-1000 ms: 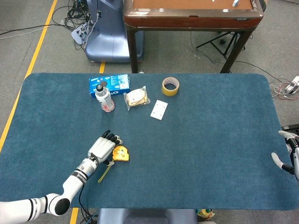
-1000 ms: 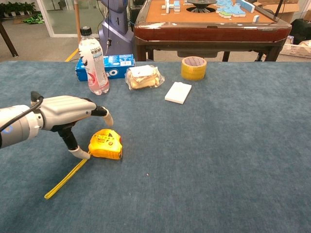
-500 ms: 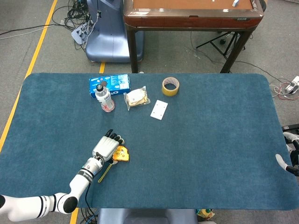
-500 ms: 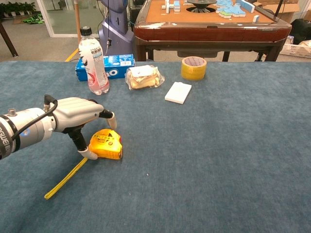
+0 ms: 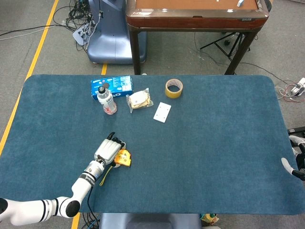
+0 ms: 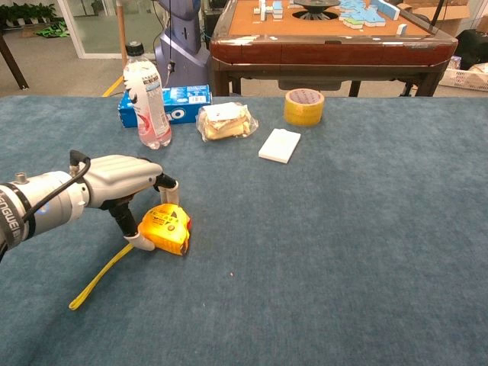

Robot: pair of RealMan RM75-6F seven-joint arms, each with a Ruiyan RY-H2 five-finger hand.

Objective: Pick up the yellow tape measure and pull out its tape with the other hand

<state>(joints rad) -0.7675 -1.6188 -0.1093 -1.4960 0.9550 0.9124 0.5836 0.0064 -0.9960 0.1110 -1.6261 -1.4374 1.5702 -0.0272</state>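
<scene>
The yellow tape measure (image 5: 123, 158) (image 6: 166, 229) lies near the table's front left, tipped up on one edge. My left hand (image 5: 107, 150) (image 6: 122, 181) grips it: the thumb presses its near left side and a fingertip (image 6: 172, 190) bears on its far top edge. A yellow wrist strap trails from the case toward the front edge. My right hand (image 5: 293, 164) shows only at the table's far right edge in the head view, fingers apart and holding nothing.
At the back left stand a water bottle (image 6: 146, 95), a blue box (image 6: 179, 104), a bagged snack (image 6: 223, 120), a roll of yellow packing tape (image 6: 303, 106) and a small white box (image 6: 279, 145). A wooden table (image 6: 328, 46) stands beyond the far edge.
My left hand has moved right onto the tape measure and its fingers have closed on it. The case has tipped up from lying flat. My right hand has drawn slightly back to the right.
</scene>
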